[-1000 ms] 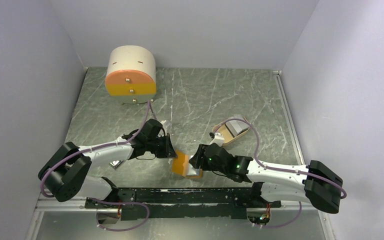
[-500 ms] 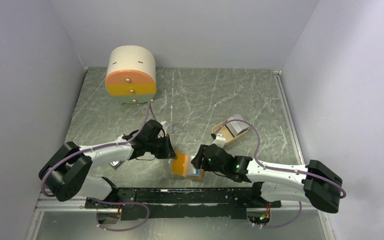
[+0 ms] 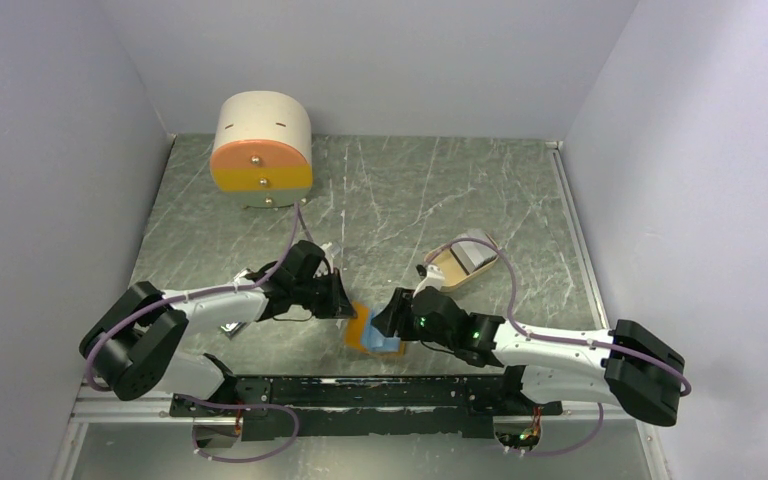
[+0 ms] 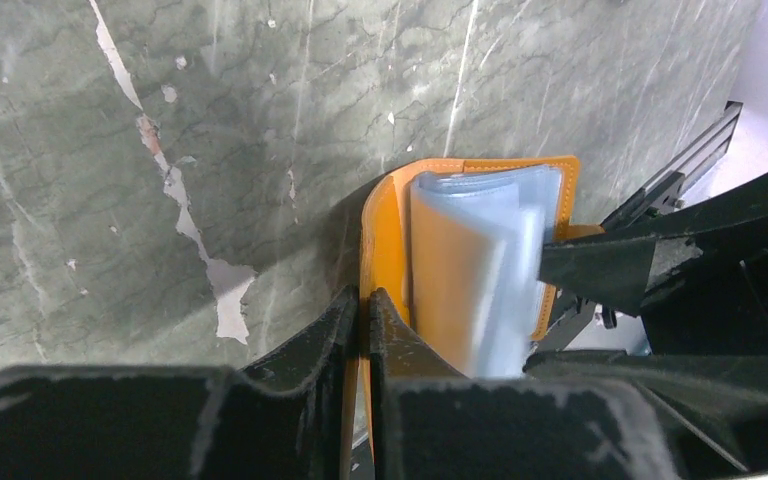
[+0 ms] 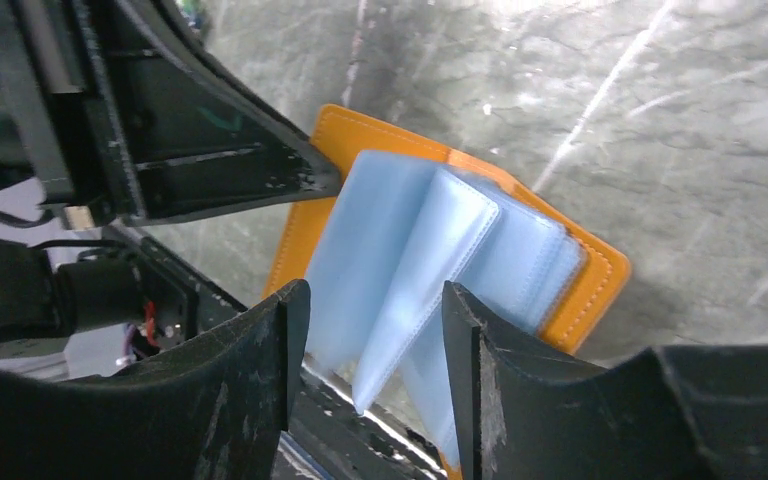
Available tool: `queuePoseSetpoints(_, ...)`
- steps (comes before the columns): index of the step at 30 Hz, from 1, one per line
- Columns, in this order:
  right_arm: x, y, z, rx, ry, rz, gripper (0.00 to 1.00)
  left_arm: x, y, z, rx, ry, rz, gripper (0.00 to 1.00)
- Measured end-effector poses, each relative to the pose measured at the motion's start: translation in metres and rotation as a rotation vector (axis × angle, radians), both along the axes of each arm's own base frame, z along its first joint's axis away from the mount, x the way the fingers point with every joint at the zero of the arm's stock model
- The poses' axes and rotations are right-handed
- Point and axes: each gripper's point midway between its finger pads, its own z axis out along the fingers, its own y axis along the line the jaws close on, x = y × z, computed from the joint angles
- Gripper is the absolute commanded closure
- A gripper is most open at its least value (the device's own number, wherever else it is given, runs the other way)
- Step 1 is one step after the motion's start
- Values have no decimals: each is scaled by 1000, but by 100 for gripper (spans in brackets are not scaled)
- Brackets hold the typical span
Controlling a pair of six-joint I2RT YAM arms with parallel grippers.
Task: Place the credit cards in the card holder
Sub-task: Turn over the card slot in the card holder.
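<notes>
- Top view: the card holder (image 3: 368,330) near the table's (image 3: 410,190) front edge now shows much more pale blue inside than 1 second ago, when it read mostly orange. The right gripper (image 3: 385,322) has nudged left into it. I judge the holder is being spread open, with no card loaded yet.
- Top view: the credit cards (image 3: 475,252) lie in the tan tray (image 3: 450,270), well apart from the holder.
- Left wrist view: the left gripper (image 4: 364,312) has its jaws pressed together, pinching the orange cover edge of the card holder (image 4: 382,225). The blue sleeves (image 4: 470,270) fan out beside it.
- Right wrist view: the right gripper (image 5: 365,345) has its jaws spread about halfway, straddling the sleeves' loose edges. It grips nothing, and I cannot tell whether a finger (image 5: 260,370) touches them.
</notes>
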Motion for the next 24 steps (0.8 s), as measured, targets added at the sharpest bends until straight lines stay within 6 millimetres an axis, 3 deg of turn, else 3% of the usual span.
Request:
queuePoseSetpoints(8,-3,21,21,116,-59,83,57,-2,-6,5,-41,17,-3,80)
queuePoseSetpoints(17,-5,10,1,71,-49,71,71,-2,-7,11,-59,13,0,82)
queuePoseSetpoints(22,-3,1,-18,0,-27,47,71,-3,-8,13,-68,14,-4,67)
queuePoseSetpoints(24,-4,-4,-28,-37,-12,42,71,-5,-8,15,-76,16,-5,56)
